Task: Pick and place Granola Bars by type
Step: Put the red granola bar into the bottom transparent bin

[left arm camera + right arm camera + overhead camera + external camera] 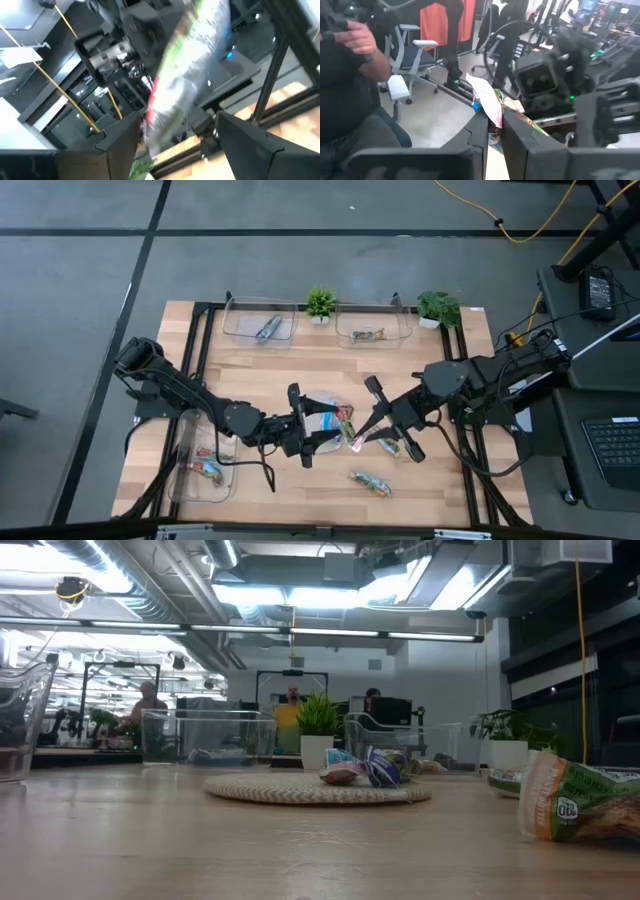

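Above the round clear plate [318, 402], my right gripper [358, 436] is shut on a granola bar [347, 424] with a silver, green and red wrapper. My left gripper [330, 430] faces it from the table's left. It is open, with one finger on each side of that bar [190, 85]. Two more bars [345, 773] [384, 768] lie on the plate [250, 790]. Loose bars lie on the table near the front [370, 482] and under the right gripper [390, 446]. Neither gripper shows in the low view. My right gripper pinches the bar's lower part [493, 116] between its two fingers. The fingers reach in about level from the table's right. The bar stands tilted, its silver end [479, 89] sticking up past the fingertips, lifted clear of the plate.
Two clear trays stand at the far edge, one with a blue bar [266, 330] and one with a greenish bar [368, 335]. A third tray [178, 480] at the near left holds a red bar. Two small plants [320, 302] [438, 308] stand beside the far trays.
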`<state>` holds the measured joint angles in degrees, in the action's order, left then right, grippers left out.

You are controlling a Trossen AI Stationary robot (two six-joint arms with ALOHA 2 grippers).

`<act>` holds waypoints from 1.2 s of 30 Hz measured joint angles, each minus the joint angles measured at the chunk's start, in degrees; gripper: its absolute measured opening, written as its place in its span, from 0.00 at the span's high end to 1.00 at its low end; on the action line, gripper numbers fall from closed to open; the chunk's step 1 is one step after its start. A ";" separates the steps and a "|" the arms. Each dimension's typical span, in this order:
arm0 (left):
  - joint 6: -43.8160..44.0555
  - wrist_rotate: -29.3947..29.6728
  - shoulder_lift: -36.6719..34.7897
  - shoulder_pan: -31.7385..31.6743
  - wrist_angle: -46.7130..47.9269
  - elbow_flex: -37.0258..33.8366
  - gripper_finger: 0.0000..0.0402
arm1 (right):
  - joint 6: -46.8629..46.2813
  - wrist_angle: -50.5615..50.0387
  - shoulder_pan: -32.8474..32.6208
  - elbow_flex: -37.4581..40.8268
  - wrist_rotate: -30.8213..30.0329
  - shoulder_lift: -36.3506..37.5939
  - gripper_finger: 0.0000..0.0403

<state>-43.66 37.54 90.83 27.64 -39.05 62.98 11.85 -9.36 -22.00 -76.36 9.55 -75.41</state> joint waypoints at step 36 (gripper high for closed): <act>1.54 -0.77 0.02 0.14 0.28 -0.02 0.93 | 2.15 0.28 0.00 0.00 -3.22 -1.85 0.65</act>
<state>-42.12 36.77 90.85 27.78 -38.76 62.96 14.00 -9.07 -22.00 -76.36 6.33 -77.26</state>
